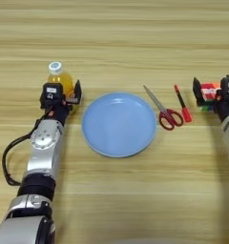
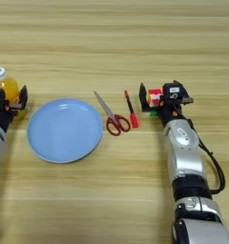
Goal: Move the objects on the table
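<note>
Jaws of left gripper [image 1: 64, 93] are seen spread round the orange-juice bottle [image 1: 58, 79], fingers either side, contact not confirmed. Right gripper [image 2: 157, 101] is likewise set w/ fingers flanking the puzzle cube [image 2: 154, 98]; whether pinched or just bracketed can't be told.

Judged step: both grasps being set up. Bottle should be taken low on the body, squarely, since it is upright, round, smooth plastic w/ white cap, likely to slip or tip. Cube: flat faces should be met flush, not corners.

Between the arms, on plank-grained wooden table [image 1: 116, 38]: round glossy light-blue plate [image 1: 119, 124], red-handled scissors [image 1: 168, 114] w/ thin metal blades, closed, slim red-and-black pen [image 1: 182, 104] just beside them.
</note>
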Robot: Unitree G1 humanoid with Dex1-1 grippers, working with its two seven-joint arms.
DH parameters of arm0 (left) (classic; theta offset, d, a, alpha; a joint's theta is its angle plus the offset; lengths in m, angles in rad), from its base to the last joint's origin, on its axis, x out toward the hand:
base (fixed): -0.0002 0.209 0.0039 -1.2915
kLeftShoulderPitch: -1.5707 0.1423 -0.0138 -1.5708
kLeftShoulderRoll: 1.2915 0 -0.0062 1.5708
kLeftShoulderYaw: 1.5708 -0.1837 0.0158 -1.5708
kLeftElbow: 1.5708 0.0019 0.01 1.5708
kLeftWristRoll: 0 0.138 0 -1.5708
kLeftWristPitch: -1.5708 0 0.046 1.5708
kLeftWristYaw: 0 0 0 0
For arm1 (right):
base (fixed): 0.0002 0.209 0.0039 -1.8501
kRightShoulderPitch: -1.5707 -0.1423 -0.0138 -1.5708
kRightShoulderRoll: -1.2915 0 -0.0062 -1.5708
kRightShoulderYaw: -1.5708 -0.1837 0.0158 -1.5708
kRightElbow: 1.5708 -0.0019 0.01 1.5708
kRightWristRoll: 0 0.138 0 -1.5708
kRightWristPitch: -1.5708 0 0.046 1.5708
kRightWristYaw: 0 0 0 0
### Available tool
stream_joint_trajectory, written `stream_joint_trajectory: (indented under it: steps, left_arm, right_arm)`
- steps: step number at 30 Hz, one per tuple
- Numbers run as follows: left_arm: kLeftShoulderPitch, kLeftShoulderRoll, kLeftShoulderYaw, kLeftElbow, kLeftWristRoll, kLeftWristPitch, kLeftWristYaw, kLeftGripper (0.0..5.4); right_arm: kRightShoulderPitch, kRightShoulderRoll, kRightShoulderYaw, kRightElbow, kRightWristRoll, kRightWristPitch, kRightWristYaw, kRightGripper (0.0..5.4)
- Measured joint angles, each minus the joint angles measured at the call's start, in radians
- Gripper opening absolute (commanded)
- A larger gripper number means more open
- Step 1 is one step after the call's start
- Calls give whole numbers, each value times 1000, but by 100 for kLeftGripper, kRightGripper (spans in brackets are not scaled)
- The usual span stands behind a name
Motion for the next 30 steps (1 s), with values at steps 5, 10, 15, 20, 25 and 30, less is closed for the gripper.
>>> stream_joint_trajectory:
  steps: [5,10,15,20,25,30]
  left_arm:
    - [13,-1,-3,-15,-2,-9,-23,336]
    - [19,-2,-5,-27,-2,-17,-45,336]
    - [27,-2,9,-94,-34,-85,-69,336]
    - [39,-7,10,-178,-98,-117,-125,336]
    - [63,-40,-34,-271,-182,-77,-221,336]
    - [126,-53,-124,-353,-194,45,-297,336]
  right_arm:
    - [-2,0,0,5,0,0,0,540]
    - [-2,0,1,6,0,0,0,540]
    - [-2,5,4,6,-1,0,-1,540]
    - [-2,7,7,6,-1,0,-3,540]
    - [-2,10,12,5,-2,0,-4,540]
    - [-2,14,16,4,-2,0,-8,540]
